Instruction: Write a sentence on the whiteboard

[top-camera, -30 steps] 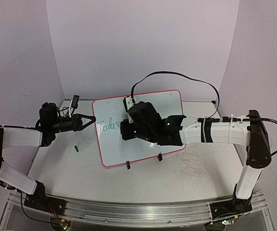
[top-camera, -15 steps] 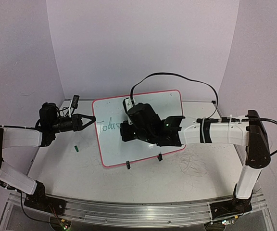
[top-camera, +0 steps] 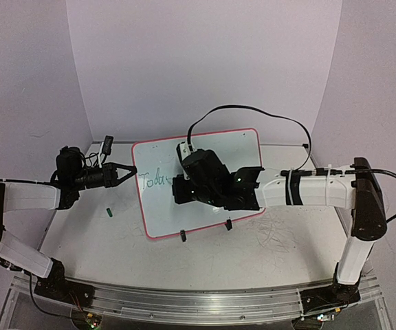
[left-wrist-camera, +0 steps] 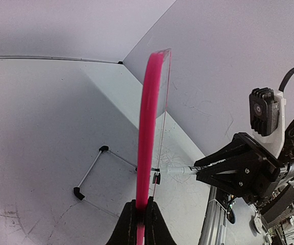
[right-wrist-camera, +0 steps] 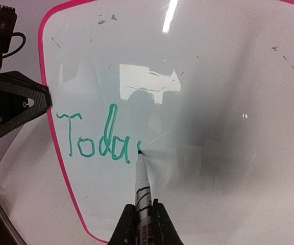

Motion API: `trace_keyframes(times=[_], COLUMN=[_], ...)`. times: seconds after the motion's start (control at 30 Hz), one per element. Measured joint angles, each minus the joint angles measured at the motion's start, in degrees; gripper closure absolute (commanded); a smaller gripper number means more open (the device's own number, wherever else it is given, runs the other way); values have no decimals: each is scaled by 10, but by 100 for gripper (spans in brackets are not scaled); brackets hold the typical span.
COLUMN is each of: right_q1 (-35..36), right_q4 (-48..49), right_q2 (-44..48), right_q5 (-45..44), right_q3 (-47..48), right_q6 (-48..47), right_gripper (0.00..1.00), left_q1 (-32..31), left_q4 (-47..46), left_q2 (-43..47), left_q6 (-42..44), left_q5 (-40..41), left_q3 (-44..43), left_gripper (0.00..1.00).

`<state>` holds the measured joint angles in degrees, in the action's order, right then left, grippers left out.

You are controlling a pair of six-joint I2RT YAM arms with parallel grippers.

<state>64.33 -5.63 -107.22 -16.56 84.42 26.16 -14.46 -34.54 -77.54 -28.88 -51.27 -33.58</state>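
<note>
On the whiteboard (right-wrist-camera: 228, 76): sentence (right-wrist-camera: 93, 138) stayed at "Toda"; most remained unwritten.
Right gripper (right-wrist-camera: 141, 218): clamped on pen (right-wrist-camera: 142, 184), tip touching whiteboard.
Left gripper (left-wrist-camera: 139, 212): clamped on whiteboard's edge.

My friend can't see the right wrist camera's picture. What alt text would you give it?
A marker pen held in the right gripper touches its tip to the whiteboard, just after the green handwritten letters "Toda". At the left edge, the black left gripper meets the board's pink frame.
</note>
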Motion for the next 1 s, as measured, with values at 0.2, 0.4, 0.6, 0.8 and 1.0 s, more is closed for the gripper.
trace_keyframes(times=[0.2,0.4,0.6,0.8,1.0], right_q1=[0,0,0,0,0], right_q4=[0,0,0,0,0], right_q2=[0,0,0,1,2], right_q5=[0,0,0,0,0], right_q3=[0,0,-3,-8,-8], right_q6=[2,6,9,10,9], right_gripper=[100,100,100,100,100], left_q1=[0,0,0,0,0], left_q4=[0,0,0,1,1], left_q2=[0,0,0,0,0], left_q6=[0,0,0,0,0], left_q5=[0,0,1,4,4], left_q3=[0,0,0,0,0], left_gripper=[100,100,100,100,100])
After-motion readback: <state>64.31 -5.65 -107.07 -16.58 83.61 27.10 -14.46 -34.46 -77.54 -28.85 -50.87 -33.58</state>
